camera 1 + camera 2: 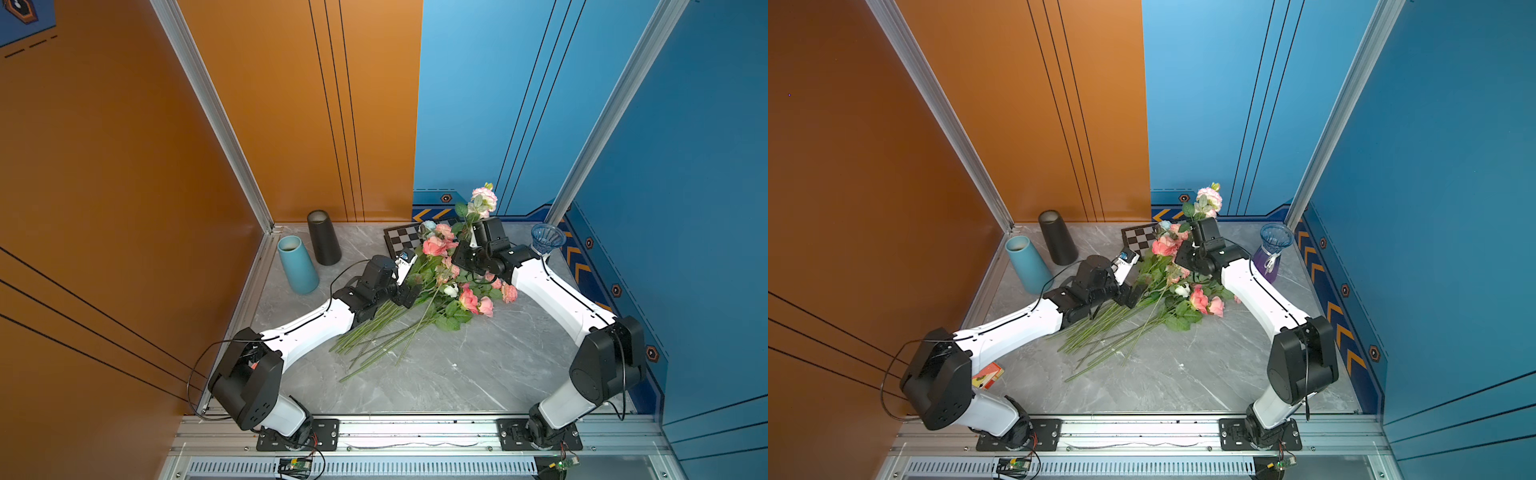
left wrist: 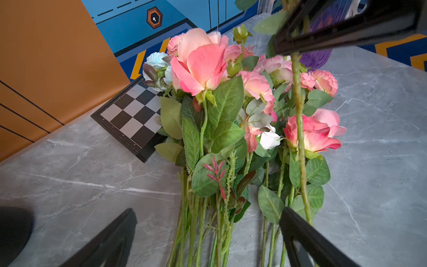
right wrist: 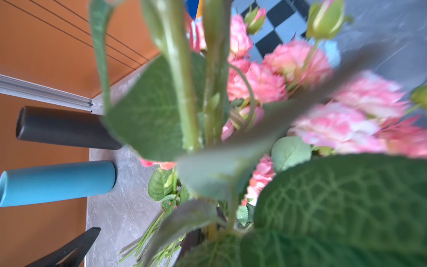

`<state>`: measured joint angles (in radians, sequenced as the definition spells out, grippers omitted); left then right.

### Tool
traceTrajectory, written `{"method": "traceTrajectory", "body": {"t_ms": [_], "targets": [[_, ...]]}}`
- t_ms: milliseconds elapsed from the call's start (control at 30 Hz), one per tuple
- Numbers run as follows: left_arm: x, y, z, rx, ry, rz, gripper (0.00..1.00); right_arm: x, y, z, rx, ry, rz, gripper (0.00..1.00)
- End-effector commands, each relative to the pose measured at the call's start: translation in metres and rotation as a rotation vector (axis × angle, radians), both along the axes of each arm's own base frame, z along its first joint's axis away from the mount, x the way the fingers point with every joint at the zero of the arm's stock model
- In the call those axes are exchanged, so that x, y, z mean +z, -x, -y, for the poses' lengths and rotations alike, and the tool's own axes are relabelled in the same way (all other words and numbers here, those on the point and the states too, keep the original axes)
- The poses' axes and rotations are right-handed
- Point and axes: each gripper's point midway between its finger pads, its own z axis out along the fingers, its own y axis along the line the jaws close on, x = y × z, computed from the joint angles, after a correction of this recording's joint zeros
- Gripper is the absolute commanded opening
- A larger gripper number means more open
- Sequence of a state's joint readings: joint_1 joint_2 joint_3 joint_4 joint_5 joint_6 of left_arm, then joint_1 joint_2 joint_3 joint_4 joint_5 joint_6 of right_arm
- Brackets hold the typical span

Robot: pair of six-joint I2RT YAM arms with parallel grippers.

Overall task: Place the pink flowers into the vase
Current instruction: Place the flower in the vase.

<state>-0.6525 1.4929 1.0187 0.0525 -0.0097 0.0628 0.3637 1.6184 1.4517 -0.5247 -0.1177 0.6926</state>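
Observation:
The pink flowers (image 1: 440,266) (image 1: 1167,274) (image 2: 201,64) lie in a heap at mid-table, their green stems fanned toward the front. My left gripper (image 1: 409,286) (image 2: 208,231) hangs open well above those stems, holding nothing. My right gripper (image 1: 471,239) (image 1: 1192,241) (image 2: 346,30) is shut on one ruffled pink flower (image 1: 484,199) (image 1: 1209,198), raised above the heap. That flower's long stem (image 2: 299,115) slants down past the left gripper. A blue and purple glass vase (image 1: 547,239) (image 1: 1273,249) stands at the back right, just beyond the right arm. Leaves hide the right jaws in the right wrist view.
A teal vase (image 1: 297,266) and a black vase (image 1: 324,243) stand at the back left. A chessboard (image 1: 405,239) lies behind the heap. One white rose (image 1: 451,289) and a pale blue bloom (image 1: 428,226) are mixed in. A small red box (image 1: 988,374) sits by the left arm.

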Motion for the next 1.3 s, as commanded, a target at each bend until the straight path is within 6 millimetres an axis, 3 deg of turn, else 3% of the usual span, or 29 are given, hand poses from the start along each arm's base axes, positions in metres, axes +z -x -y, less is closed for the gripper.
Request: {"method": "traceTrajectory", "body": {"t_ms": [0, 33, 167, 200, 367, 533, 667, 867, 1100, 1267], "targets": [[0.013, 0.006, -0.001, -0.030, 0.016, 0.008, 0.99, 0.057, 0.006, 0.032, -0.022, 0.084, 0.090, 0.06], [0.030, 0.004, 0.003, -0.038, 0.042, 0.036, 0.99, 0.070, 0.005, 0.040, -0.033, 0.097, 0.109, 0.05], [0.055, 0.006, 0.011, -0.071, 0.084, 0.071, 0.98, 0.131, 0.005, 0.082, -0.116, 0.209, 0.223, 0.04], [0.063, 0.008, 0.013, -0.082, 0.096, 0.084, 0.98, 0.154, 0.006, 0.093, -0.143, 0.232, 0.271, 0.04], [0.095, 0.017, 0.024, -0.140, 0.138, 0.139, 0.98, 0.220, 0.010, 0.143, -0.271, 0.279, 0.413, 0.03], [0.116, 0.028, 0.033, -0.204, 0.151, 0.188, 0.99, 0.270, 0.012, 0.177, -0.370, 0.322, 0.521, 0.01], [0.121, 0.032, 0.037, -0.233, 0.154, 0.202, 0.99, 0.306, 0.014, 0.202, -0.458, 0.437, 0.602, 0.00], [0.116, 0.034, 0.043, -0.257, 0.149, 0.191, 0.99, 0.346, 0.009, 0.225, -0.540, 0.596, 0.696, 0.00], [0.110, 0.035, 0.049, -0.274, 0.142, 0.181, 0.99, 0.350, -0.005, 0.251, -0.611, 0.604, 0.708, 0.00], [0.110, 0.034, 0.048, -0.276, 0.131, 0.191, 0.98, 0.372, 0.001, 0.266, -0.685, 0.590, 0.785, 0.00]]}}
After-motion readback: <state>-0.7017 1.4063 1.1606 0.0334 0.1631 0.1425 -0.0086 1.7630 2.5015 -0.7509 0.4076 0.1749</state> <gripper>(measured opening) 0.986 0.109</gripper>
